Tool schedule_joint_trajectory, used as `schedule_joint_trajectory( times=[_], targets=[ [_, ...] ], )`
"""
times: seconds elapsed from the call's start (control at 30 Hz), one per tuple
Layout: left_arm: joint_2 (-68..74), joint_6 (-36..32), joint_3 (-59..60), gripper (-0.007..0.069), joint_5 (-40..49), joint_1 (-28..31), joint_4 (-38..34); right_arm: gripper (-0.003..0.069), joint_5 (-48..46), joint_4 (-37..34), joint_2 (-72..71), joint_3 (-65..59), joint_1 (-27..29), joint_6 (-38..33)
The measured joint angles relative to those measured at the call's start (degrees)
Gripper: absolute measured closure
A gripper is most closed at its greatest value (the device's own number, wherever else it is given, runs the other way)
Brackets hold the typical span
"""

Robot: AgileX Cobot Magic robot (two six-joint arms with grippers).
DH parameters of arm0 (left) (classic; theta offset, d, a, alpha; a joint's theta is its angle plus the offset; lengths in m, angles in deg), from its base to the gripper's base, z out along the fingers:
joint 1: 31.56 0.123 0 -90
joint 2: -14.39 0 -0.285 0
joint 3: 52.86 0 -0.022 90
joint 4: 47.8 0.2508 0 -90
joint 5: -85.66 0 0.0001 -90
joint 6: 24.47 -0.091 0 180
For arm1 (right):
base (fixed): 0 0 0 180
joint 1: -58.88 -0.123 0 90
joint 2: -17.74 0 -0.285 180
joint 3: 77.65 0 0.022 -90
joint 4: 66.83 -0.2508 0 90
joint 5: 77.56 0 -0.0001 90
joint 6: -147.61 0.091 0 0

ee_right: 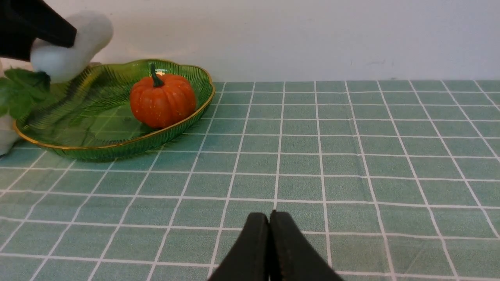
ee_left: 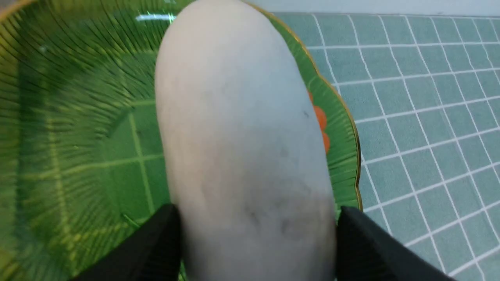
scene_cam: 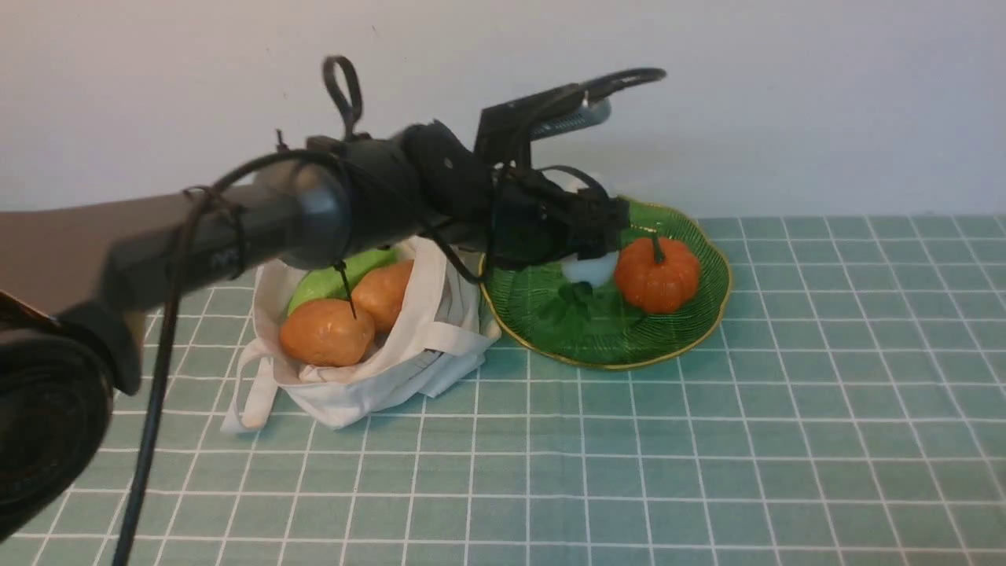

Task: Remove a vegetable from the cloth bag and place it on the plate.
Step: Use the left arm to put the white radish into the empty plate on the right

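Over the bag-side half of the plate [scene_cam: 629, 338], my left tool [ee_left: 258, 216] is clamped across the radish [ee_left: 234, 117], with one finger on each flank at about mid-body. The radish hangs tilted above the glass, with its rounded tip higher and its leaves [scene_cam: 570, 303] drooping toward the plate. I cannot tell whether the leaves brush it.

I judge the radish to be stiff and fairly light, but its skin is smooth and the body is round. It could slip along the fingers, or roll once it is freed. The thick middle, gripped across the width as it is now, looks like the right place to hold it. The leaves are too floppy to carry anything. The plate looks thin and breakable, so I would want a low, soft set-down, not a drop.

A small orange pumpkin [scene_cam: 657, 275] already sits on the plate's right side, close beside the radish. The open room is on the side nearer the cloth bag [scene_cam: 393, 377]. The bag lies just beside the plate's rim and holds a light green cucumber [scene_cam: 338, 279] and two orange-brown lumps [scene_cam: 326, 332]. My right tool [ee_right: 269, 234] has its fingers together and empty, low over bare table [scene_cam: 707, 456], well clear of all this.
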Motion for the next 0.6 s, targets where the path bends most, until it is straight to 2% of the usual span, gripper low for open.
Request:
schedule_joint_trajectory(
  times=[0.07, 0.23, 0.3, 0.5, 0.6],
  targets=[
    [0.6, -0.1, 0.0, 0.0157, -0.1, 0.0, -0.9, 0.0675, 0.0, 0.0, 0.0, 0.0, 0.0, 0.0],
    [1.3, -0.2, 0.0, -0.0014, 0.1, 0.3, -1.9, 0.0675, 0.0, 0.0, 0.0, 0.0, 0.0, 0.0],
    [1.3, -0.2, 0.0, -0.0046, 0.5, 0.6, -2.0, 0.0675, 0.0, 0.0, 0.0, 0.0, 0.0, 0.0],
    [-0.1, -2.1, 0.0, -0.0052, 6.8, 2.4, -1.7, 0.0675, 0.0, 0.0, 0.0, 0.0, 0.0, 0.0],
    [-3.9, -4.8, 0.0, 0.0025, 13.8, 4.6, 1.0, 0.0675, 0.0, 0.0, 0.0, 0.0, 0.0, 0.0]
  ],
)
